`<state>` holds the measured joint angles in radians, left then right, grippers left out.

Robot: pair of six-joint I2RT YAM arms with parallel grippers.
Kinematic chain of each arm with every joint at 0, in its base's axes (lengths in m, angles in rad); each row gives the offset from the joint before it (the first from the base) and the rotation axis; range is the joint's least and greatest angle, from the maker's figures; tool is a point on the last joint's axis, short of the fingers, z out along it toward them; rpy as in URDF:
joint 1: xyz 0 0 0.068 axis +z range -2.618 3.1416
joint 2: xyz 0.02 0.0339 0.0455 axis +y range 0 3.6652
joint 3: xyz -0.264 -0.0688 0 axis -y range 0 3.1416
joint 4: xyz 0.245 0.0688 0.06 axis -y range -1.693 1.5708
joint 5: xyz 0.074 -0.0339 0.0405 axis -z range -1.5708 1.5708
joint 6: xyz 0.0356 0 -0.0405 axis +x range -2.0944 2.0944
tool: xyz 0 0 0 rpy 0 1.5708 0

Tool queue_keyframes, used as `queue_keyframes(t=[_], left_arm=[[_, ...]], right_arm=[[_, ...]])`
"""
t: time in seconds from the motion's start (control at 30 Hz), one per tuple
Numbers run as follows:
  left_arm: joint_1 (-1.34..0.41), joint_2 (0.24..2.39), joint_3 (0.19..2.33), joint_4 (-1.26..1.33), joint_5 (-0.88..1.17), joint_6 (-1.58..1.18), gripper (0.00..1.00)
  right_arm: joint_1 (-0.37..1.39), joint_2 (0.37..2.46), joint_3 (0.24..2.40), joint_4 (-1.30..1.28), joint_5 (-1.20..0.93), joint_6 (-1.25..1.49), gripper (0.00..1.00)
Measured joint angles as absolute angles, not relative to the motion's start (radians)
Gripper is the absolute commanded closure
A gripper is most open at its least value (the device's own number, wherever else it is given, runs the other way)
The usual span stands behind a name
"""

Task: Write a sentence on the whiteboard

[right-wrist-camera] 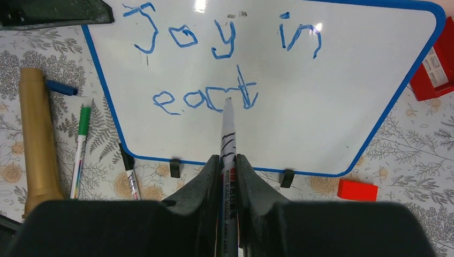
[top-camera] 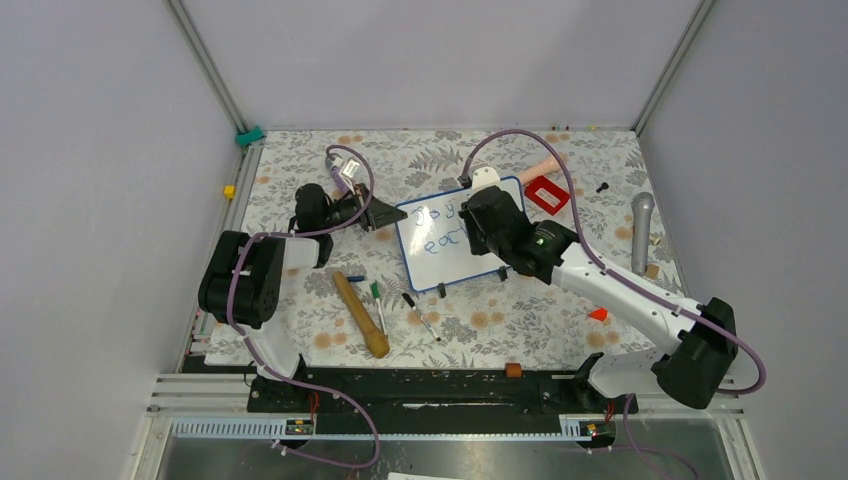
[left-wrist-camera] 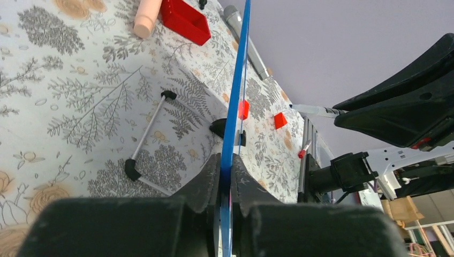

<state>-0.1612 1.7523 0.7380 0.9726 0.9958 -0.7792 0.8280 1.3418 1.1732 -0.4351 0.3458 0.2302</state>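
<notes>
Flowery table [top-camera: 560,320] with grey walls around, whiteboard [top-camera: 435,262] near the middle, blue sentence [right-wrist-camera: 222,45] reading "Joy in" with a second line begun, left gripper [left-wrist-camera: 229,174] pinched tight on the whiteboard's blue edge, right gripper [right-wrist-camera: 227,166] squeezing a marker [right-wrist-camera: 227,134], tip at the second line
</notes>
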Motion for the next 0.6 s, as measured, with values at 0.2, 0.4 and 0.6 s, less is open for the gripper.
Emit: queue_keyframes(t=[0.2,0.4,0.6], left_arm=[[-0.177,1.753,0.740,0.994,1.015,-0.745,1.00],[-0.177,1.753,0.739,1.000,1.019,-0.738,1.00],[-0.177,1.760,0.738,1.057,1.055,-0.761,1.00]], right_arm=[[0.827,1.309,1.147,-0.434,0.346,0.230,1.00],[0.827,1.308,1.132,-0.434,0.345,0.228,1.00],[0.827,1.308,1.132,-0.435,0.345,0.224,1.00]])
